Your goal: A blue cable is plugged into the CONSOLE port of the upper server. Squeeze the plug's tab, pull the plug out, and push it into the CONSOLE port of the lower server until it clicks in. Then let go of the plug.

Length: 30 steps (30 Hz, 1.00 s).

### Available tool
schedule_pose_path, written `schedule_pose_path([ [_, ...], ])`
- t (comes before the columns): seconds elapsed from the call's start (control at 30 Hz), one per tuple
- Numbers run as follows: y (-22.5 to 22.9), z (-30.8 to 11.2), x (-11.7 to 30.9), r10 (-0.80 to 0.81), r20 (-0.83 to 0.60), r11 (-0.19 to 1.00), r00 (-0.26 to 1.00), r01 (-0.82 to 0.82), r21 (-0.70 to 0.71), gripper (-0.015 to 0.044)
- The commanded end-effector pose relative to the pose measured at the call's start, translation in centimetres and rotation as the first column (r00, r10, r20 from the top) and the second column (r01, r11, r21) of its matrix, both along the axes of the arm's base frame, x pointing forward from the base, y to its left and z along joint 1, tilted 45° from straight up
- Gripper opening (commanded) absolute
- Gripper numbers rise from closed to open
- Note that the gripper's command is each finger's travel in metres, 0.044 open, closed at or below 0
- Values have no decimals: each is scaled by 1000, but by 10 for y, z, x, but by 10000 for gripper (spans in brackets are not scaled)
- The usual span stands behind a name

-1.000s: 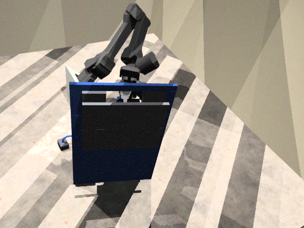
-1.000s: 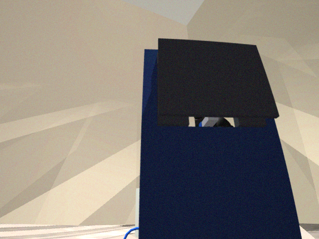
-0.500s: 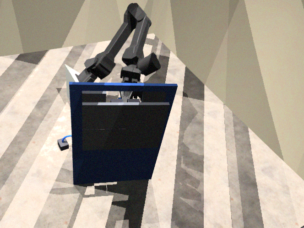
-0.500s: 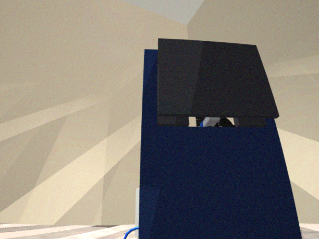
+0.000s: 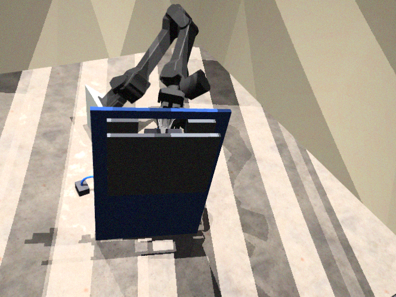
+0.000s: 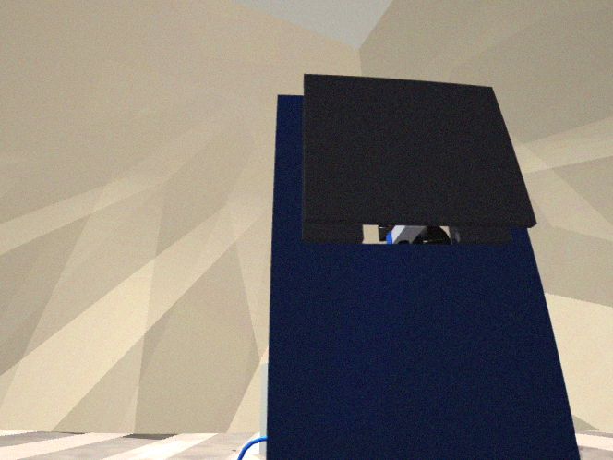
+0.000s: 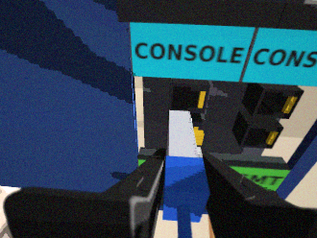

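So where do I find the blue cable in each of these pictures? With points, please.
Top: far left, curving from a small dark box (image 5: 82,188).
Exterior: bottom edge, left of the panel.
Wrist: bottom centre, blue cable (image 5: 87,176) (image 6: 249,443) (image 7: 183,223) below the jaws' plug (image 7: 184,184).
Shared landmark: the big blue panel (image 5: 147,214) (image 6: 405,336) (image 7: 62,120).
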State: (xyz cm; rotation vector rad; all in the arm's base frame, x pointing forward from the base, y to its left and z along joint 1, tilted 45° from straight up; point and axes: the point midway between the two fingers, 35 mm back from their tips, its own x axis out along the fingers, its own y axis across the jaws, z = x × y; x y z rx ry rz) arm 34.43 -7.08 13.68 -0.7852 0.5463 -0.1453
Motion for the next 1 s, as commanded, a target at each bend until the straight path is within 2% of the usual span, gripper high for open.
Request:
schedule_pose_path([
  [0.0,-2,5,4,-8,14,1000,1000,8,-1,0],
  [0.97,-4,4,16,-10,15,1000,1000,10,-2,0],
])
